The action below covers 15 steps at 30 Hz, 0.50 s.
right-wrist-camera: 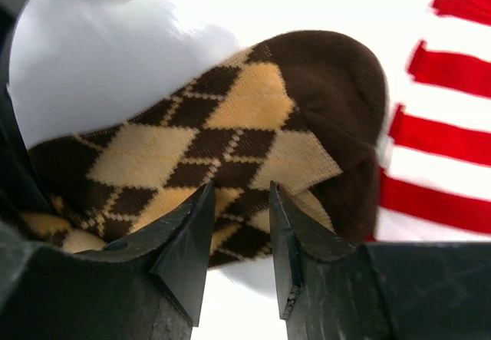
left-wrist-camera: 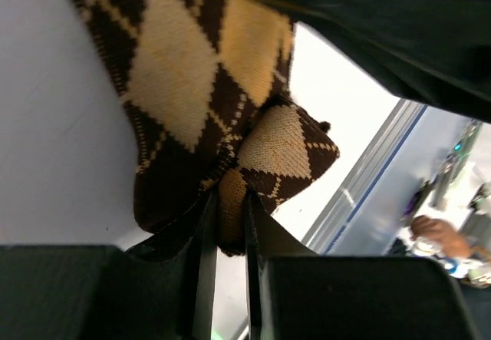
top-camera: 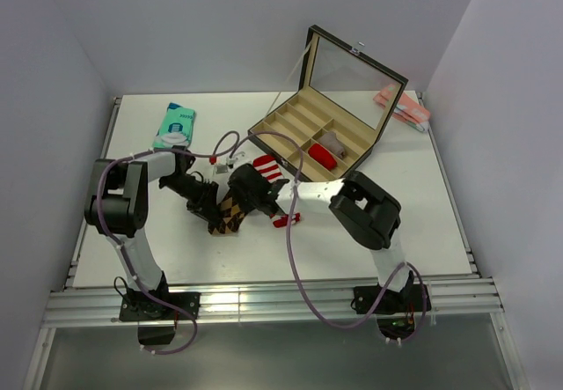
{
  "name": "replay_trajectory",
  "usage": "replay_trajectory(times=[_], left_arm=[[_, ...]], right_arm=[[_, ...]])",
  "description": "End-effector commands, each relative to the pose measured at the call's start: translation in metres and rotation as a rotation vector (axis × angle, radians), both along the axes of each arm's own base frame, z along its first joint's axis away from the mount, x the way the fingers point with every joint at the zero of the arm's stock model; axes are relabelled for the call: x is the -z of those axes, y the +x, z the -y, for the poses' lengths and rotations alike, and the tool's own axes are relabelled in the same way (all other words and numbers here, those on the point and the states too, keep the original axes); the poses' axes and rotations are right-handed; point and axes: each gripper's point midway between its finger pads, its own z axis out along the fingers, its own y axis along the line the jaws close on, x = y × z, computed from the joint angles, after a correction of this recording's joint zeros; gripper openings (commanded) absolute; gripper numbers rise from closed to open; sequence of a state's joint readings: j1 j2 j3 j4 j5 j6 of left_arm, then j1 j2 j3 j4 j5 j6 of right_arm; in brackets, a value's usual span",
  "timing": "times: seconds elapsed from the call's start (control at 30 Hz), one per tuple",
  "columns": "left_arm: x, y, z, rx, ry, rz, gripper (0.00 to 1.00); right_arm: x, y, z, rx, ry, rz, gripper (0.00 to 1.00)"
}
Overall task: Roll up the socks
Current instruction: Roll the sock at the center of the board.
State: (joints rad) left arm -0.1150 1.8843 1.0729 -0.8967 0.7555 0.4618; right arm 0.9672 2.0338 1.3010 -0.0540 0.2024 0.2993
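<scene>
Left gripper (left-wrist-camera: pixel 229 202) clamps the argyle sock (left-wrist-camera: pixel 192 87), lower centre. Right gripper (right-wrist-camera: pixel 241 194) stands parted, the sock still between its jaws; unsupported, the fold may unroll.

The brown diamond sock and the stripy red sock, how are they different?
The argyle sock is brown with tan diamonds; the striped sock has red and white stripes. The argyle sock is folded over and pinched by the left gripper; the striped sock lies flat beside it. Both are knitted socks on the white table.
</scene>
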Motion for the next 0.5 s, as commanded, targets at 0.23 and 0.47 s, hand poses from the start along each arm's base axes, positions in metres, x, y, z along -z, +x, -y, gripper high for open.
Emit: replay_trajectory(times=[0.23,0.47], left_arm=[[0.044,0.034,-0.028,-0.068,0.271,0.072,0.0],[0.044,0.035,-0.025,-0.058,0.303,0.071,0.0]], right_arm=[[-0.07,-0.001,0.022,0.067,0.185,0.182,0.44],[-0.087,-0.056,0.006,-0.213,0.243,0.22,0.48]])
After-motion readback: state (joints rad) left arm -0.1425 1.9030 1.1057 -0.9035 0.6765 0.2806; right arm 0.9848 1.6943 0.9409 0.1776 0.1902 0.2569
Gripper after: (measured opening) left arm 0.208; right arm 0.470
